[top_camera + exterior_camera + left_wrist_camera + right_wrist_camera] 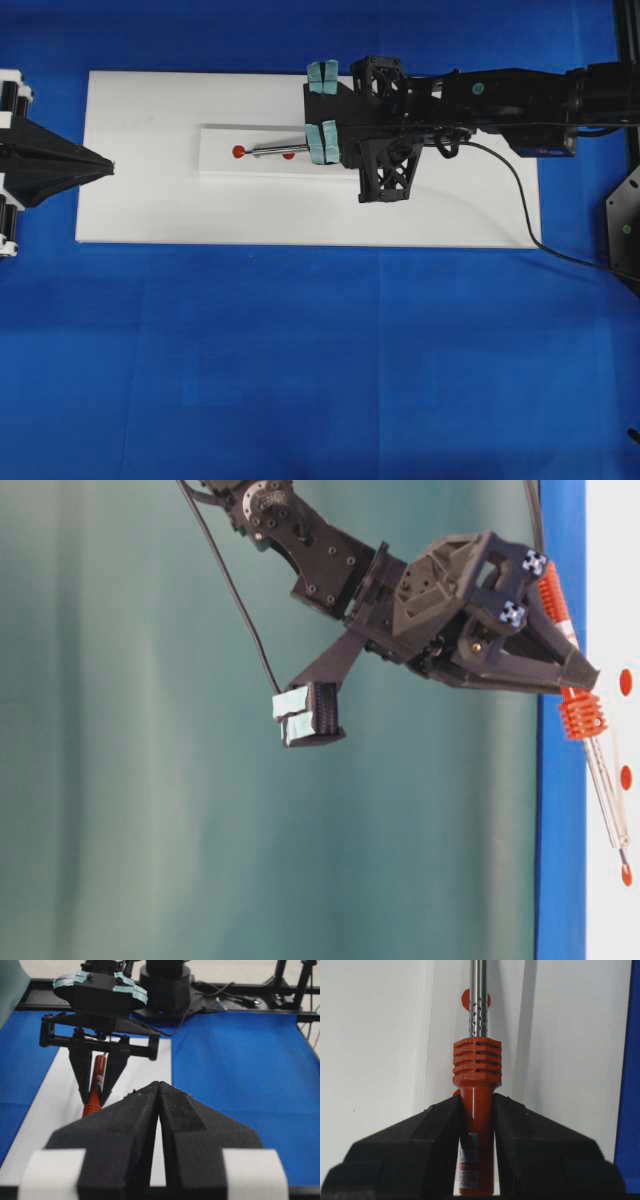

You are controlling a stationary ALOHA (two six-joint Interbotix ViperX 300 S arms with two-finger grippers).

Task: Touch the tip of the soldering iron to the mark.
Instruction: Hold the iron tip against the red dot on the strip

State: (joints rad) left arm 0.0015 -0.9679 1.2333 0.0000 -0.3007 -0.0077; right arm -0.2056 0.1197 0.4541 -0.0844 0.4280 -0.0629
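My right gripper [476, 1105] is shut on the red-orange handle of the soldering iron [476, 1085], which points away from it along a raised white strip [225, 135]. In the overhead view the silver shaft [275, 150] reaches left and the tip [245, 152] lies at the edge of the leftmost red mark [238, 151]. Whether it touches I cannot tell. A second red mark [288, 156] sits beside the shaft. In the table-level view the tip [624, 858] is just short of the lowest mark [626, 875]. My left gripper [108, 167] is shut and empty at the board's left edge.
The strip lies on a white board [150, 205] on blue cloth [300, 350]. The iron's black cord [520, 200] runs off to the right across the board. A third red mark [625, 681] shows near the right gripper's fingers in the table-level view.
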